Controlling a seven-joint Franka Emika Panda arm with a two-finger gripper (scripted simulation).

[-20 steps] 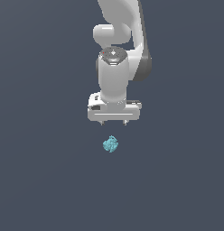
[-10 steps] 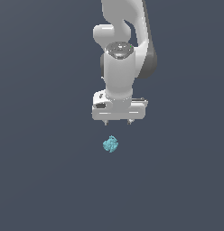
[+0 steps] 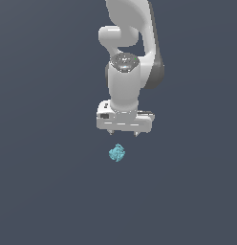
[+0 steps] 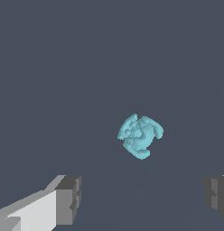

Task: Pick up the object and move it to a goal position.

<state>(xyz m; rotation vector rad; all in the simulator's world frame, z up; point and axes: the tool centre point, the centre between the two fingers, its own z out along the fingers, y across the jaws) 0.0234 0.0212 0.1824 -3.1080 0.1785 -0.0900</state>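
Between the spread fingers, and ahead of them, lies the one gap that matters: the claw [image 3: 124,134] hangs with its jaws parted and nothing in them, and the blob [image 3: 117,152] sits below the tips, clear of both. Nearest the wrist camera, one grey fingertip [image 4: 68,200] shows at one edge of the frame and the other at the opposite edge, well apart, with bare floor between. Beyond them the blob [image 4: 140,136], a small lumpy turquoise thing far smaller than the claw, rests on the dark floor, short of the line that joins the two tips rather than on it. It lies closer to the midline than to either finger, though a little toward the far-edge finger. No clear long axis shows; the lump looks roughly round, so the closing direction appears to matter little. Seen from the exterior view, the blob sits just under the claw and slightly toward that view's left of its centre, not touching. Judged from this, the approach is unfinished: the claw would likely need to drop and shift a little before the fingers straddle the blob.
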